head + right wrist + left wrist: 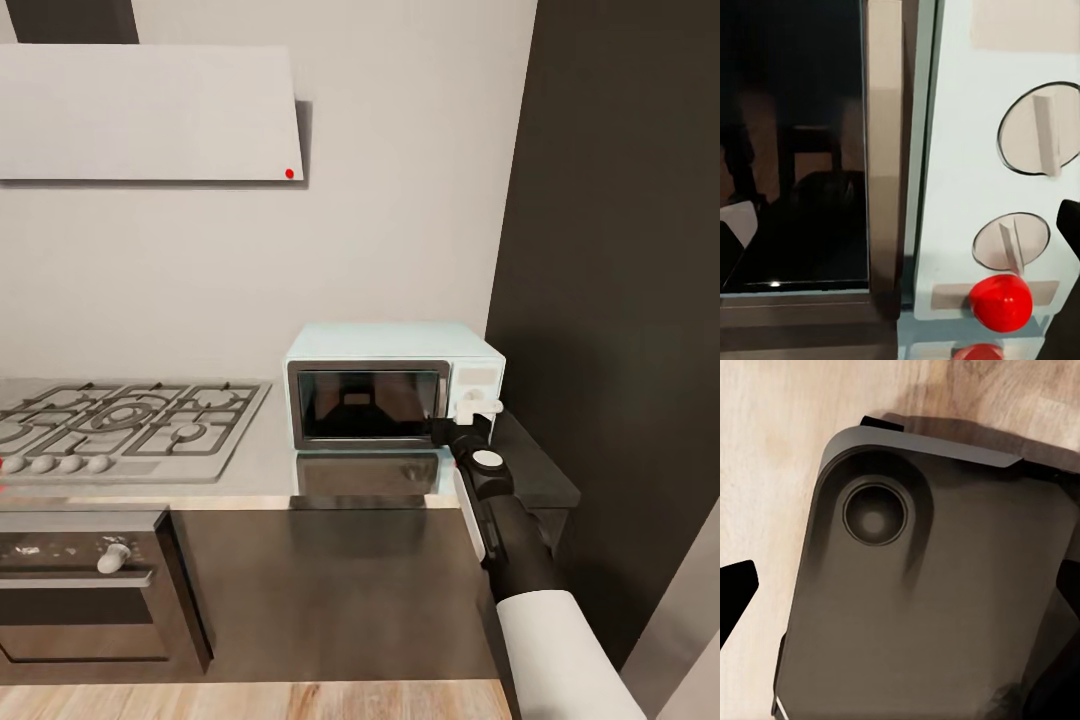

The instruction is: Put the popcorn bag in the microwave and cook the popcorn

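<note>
The pale blue-white microwave (395, 385) stands on the grey countertop (262, 465) against the wall, its dark glass door shut. My right gripper (452, 428) is at the door's right edge, beside the knob panel. In the right wrist view the right gripper (900, 240) is open; its fingertips (733, 238) straddle the door frame, with two round knobs (1039, 129) and a red button (1000, 301) close ahead. My left gripper (900, 592) hangs open over the robot's dark base (945, 585). The popcorn bag and popcorn are out of view.
A gas hob (125, 420) lies left of the microwave, with a built-in steel oven (85, 590) under it and a range hood (150, 112) above. A dark tall panel (620, 300) stands right of the microwave. Wooden floor (250, 700) runs along the cabinets.
</note>
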Tool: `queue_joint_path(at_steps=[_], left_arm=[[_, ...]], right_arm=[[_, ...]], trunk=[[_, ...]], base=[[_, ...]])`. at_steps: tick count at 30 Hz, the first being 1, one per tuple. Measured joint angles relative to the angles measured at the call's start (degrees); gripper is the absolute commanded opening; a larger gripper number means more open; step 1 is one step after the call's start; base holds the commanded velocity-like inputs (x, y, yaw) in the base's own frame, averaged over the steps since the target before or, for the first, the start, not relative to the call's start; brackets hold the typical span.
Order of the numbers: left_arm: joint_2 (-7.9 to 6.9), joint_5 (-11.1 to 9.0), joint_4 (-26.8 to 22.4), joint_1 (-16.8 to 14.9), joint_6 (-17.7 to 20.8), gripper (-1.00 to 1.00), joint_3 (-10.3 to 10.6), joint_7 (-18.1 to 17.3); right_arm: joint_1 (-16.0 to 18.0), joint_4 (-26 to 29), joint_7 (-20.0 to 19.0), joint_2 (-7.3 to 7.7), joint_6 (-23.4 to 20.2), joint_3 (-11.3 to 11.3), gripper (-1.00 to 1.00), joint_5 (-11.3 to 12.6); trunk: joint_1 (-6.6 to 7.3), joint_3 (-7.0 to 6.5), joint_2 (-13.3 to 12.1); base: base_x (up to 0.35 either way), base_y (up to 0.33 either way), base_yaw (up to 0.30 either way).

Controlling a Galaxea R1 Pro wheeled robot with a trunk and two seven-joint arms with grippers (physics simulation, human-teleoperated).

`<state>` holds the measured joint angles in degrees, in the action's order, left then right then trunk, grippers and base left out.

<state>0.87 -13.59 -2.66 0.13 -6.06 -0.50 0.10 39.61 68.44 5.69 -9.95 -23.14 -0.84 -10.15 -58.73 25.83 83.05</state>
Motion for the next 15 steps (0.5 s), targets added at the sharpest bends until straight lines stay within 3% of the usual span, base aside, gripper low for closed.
queue_joint_path(at_steps=[5, 15], left_arm=[[0.0, 0.0, 0.0, 0.0, 0.0, 1.0, 0.0, 0.1], [0.0, 0.0, 0.0, 0.0, 0.1, 1.0, 0.1, 0.1]], right_arm=[[0.0, 0.0, 0.1, 0.0, -0.3, 0.0, 1.0, 0.1], [0.0, 0.0, 0.3, 0.0, -0.1, 0.0, 1.0, 0.1]], trunk=[[0.0, 0.0, 0.0], [0.02, 0.0, 0.0]], base=[[0.02, 0.0, 0.0], [0.141, 0.0, 0.0]])
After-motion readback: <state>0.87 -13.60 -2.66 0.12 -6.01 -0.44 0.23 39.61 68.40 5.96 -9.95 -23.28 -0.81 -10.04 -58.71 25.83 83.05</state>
